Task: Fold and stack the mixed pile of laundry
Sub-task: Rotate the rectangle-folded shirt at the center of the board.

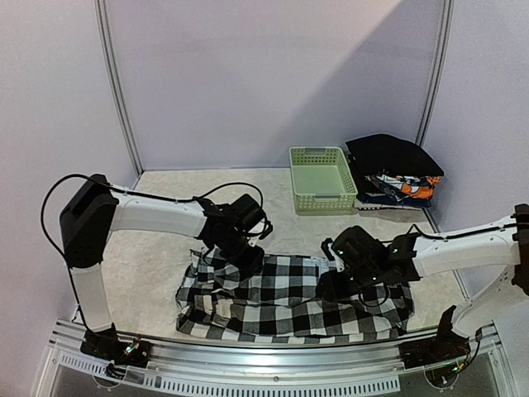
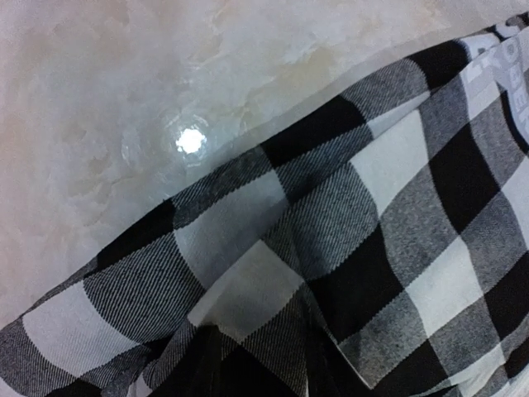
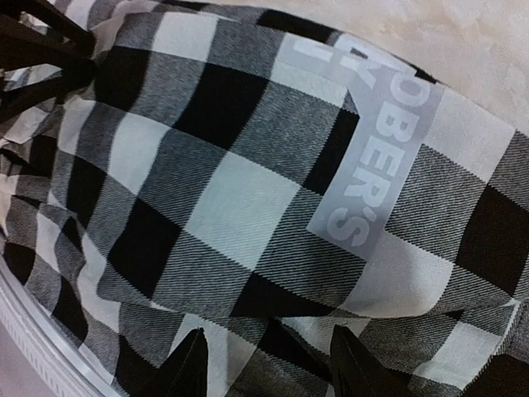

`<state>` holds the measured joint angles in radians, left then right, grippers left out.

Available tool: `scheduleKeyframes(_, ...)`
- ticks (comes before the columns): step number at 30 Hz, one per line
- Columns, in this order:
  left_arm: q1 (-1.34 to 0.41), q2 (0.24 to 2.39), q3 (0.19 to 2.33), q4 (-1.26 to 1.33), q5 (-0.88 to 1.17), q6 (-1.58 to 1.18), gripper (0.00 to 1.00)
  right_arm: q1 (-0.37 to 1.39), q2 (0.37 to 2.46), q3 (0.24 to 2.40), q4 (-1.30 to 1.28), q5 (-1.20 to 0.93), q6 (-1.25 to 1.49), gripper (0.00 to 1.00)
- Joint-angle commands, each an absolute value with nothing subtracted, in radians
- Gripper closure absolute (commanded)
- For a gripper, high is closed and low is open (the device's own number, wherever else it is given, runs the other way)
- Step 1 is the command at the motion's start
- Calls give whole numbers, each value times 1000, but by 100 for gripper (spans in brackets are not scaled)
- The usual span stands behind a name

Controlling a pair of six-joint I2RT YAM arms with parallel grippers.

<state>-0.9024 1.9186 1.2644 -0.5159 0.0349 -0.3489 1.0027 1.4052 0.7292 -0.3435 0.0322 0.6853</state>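
Progress looks well along: black cloth (image 1: 393, 153) & printed pieces (image 1: 405, 186) sit stacked upper right by basket (image 1: 318, 204), checked shirt (image 1: 289, 299) lies rumpled, unfolded at lower centre of surface (image 1: 157, 215), right gripper (image 3: 269, 332) part open over it, left gripper (image 1: 247, 264) on its upper-left edge, opening can't tell.

top: high, looking down, forward | wrists: very near checked shirt (image 1: 289, 298), seemingly shared

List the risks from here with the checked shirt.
The checked shirt lies rumpled near the left gripper, so a fold may trap creases. Its near hem sits close to the table's front rail; a pull could drag it over. The right gripper, open above layered cloth, might pinch too few layers.
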Motion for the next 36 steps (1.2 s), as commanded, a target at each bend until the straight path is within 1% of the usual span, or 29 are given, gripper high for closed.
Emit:
scheduleKeyframes(1,-893,1951,1275,-525,8,-305,65,1010,1492,727,-299,79,739,48)
scheduleKeyframes(7,-844,1980,1209,-501,-37,-325,67,1011,1614,732,-283,88,768,48)
scheduleKeyframes(11,-821,1960,1150,-481,-48,-355,67,1006,1717,801,-273,88,748,47)
scheduleKeyframes(15,-798,1916,1073,-496,-87,-418,67,980,1827,886,-228,14,710,47)
scheduleKeyframes(20,-780,1778,917,-513,-124,-493,67,944,1969,1065,-255,-68,636,48)
scheduleKeyframes(26,-758,1589,757,-562,-157,-561,66,943,2151,1337,-293,-263,545,49)
scheduleKeyframes(32,-753,1441,681,-602,-136,-616,66,921,2328,1598,-362,-356,502,49)
scheduleKeyframes(36,-755,1367,657,-630,-113,-634,66,892,2424,1756,-421,-381,491,50)
